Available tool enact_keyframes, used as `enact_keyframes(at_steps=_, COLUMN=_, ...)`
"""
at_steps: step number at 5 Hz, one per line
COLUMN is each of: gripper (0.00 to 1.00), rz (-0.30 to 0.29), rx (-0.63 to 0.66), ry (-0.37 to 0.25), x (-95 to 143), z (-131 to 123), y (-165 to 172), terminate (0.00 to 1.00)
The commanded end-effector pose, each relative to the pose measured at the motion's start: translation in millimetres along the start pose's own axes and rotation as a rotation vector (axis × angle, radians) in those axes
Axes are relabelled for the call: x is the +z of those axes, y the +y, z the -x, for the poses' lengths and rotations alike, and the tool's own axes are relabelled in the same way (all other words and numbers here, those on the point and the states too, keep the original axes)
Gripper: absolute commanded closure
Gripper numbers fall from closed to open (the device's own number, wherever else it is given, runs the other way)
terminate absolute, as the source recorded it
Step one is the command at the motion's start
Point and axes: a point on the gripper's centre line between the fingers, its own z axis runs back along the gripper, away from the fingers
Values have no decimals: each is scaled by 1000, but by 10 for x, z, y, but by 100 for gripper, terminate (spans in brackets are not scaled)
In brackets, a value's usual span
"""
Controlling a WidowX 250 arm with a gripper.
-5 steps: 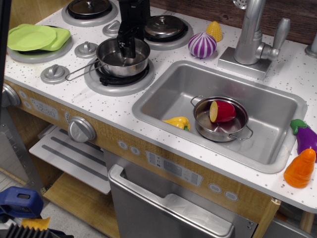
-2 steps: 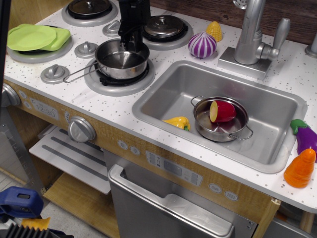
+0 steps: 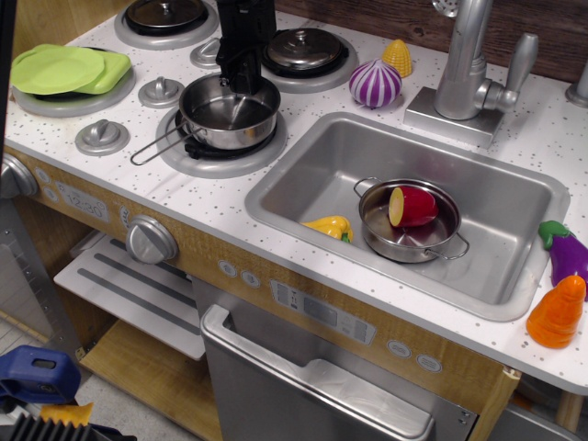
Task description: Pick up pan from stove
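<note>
The pan (image 3: 220, 115), small and shiny steel, sits over the front burner ring (image 3: 216, 158) of the stove (image 3: 156, 188). Its thin wire handle (image 3: 156, 149) points to the lower left and dips toward the white speckled surface. My black gripper (image 3: 244, 84) comes down from above at the pan's far rim, with its fingers closed across that rim. The pan looks slightly tilted; I cannot tell whether its base still touches the burner.
Green plates (image 3: 60, 69) lie on the far-left burner. Lids (image 3: 303, 48) cover the back burners. Silver knobs (image 3: 101, 136) stand left of the pan. A purple onion (image 3: 375, 84), the faucet (image 3: 464, 64) and the sink (image 3: 331, 175) holding a two-handled pot (image 3: 409, 234) lie to the right.
The pan has turned in the gripper's hold: its handle has swung from pointing left to pointing lower left. The bowl has shifted slightly to the right.
</note>
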Motion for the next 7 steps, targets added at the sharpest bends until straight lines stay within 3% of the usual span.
enact_keyframes(at_steps=1, gripper=100, rz=-62, rx=-79, ry=58, x=583, z=78, y=190, terminate=0)
enact_keyframes(at_steps=3, gripper=100, rz=-42, rx=-113, ry=94, x=869, z=30, y=291, terminate=0)
enact_keyframes(at_steps=4, gripper=100, rz=17, rx=-71, ry=92, x=1041, z=-66, y=265, terminate=0)
enact_keyframes(at_steps=5, gripper=100, rz=27, rx=-33, ry=108, x=1164, z=-196, y=224, terminate=0)
enact_keyframes(at_steps=6, gripper=100, rz=30, rx=4, ry=80, x=1093, z=-225, y=142, terminate=0)
enact_keyframes(at_steps=7, gripper=100, rz=15, rx=29, ry=61, x=1048, z=-230, y=55, terminate=100)
